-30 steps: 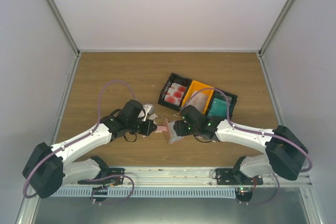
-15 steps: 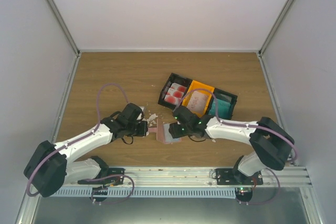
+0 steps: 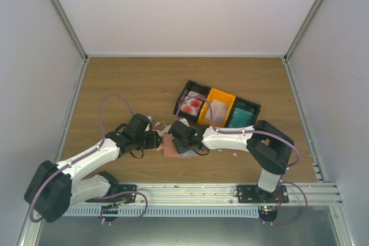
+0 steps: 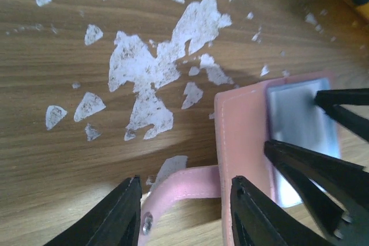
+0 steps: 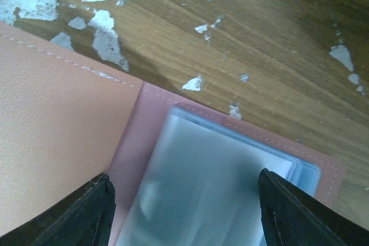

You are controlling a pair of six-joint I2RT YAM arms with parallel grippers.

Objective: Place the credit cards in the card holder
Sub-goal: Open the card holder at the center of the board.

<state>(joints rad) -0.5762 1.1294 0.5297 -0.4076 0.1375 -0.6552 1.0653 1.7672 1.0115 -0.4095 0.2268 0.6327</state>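
Observation:
The salmon-pink card holder lies open on the table between both grippers. Its clear plastic sleeves face up, and one cover flap lies flat on the left in the right wrist view. My right gripper hovers open just above the sleeves. My left gripper is open, with the holder's pink snap strap lying loose between its jaws. White credit cards with red markings sit in the black bin, and teal ones lie in the bin at the right end.
A row of bins, black, orange and black again, stands just behind the right arm. White flecks and patches are scattered over the wood around the holder. Grey walls close off the table on three sides.
My left gripper has opened and let go of the strap. The right arm has swung left over the holder, which now lies opened out flat, further left than before.

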